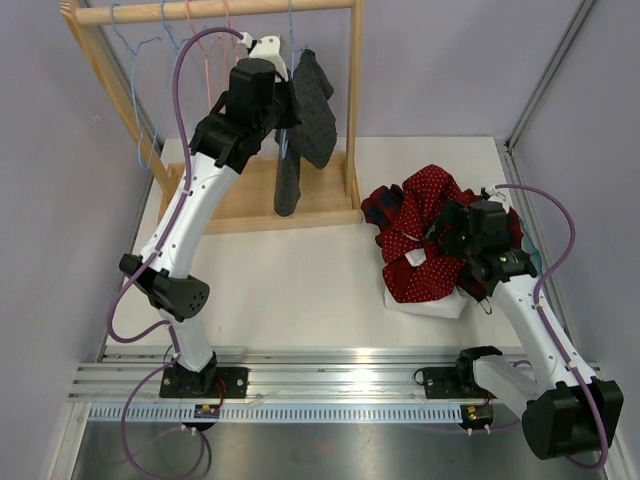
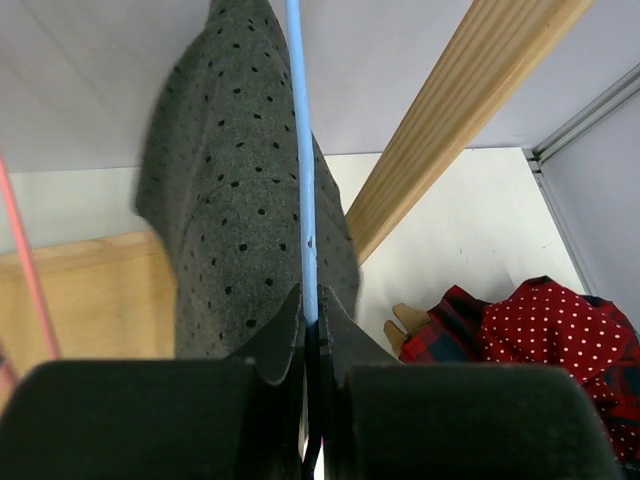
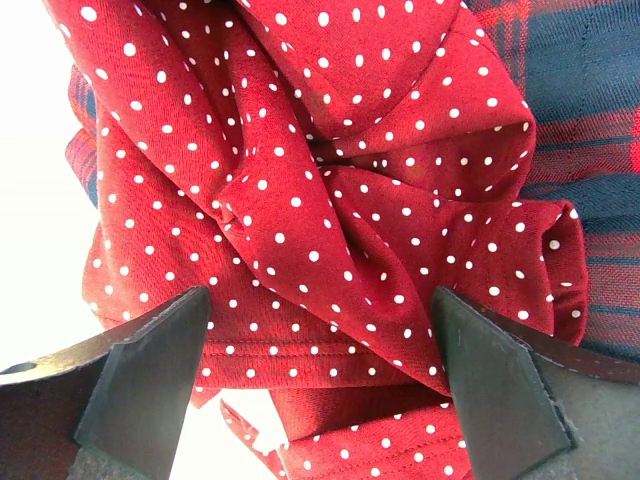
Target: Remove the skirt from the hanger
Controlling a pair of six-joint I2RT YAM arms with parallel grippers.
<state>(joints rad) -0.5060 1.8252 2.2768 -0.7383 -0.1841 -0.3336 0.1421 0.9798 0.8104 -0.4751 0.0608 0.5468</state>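
Note:
A dark grey skirt with black dots (image 1: pixel 316 105) hangs on a blue wire hanger (image 2: pixel 303 150) on the wooden rack (image 1: pixel 215 11). The skirt takes up the upper middle-left part of the left wrist view (image 2: pixel 230 200), to the left of and behind the wire. My left gripper (image 1: pixel 285 90) is up at the rack, its jaws shut on the blue hanger wire (image 2: pixel 310 300). My right gripper (image 1: pixel 455 238) is open, low over a pile of clothes on the right. Its jaws (image 3: pixel 320 320) straddle a red white-dotted garment (image 3: pixel 330 180) without closing on it.
The rack's wooden base (image 1: pixel 250 205) and right post (image 2: pixel 460 110) stand by the skirt. Empty pink (image 1: pixel 200 30) and light blue (image 1: pixel 135 45) hangers hang further left. The pile holds the red garment (image 1: pixel 425 225), a plaid one (image 3: pixel 590 100) and a white piece (image 1: pixel 430 302).

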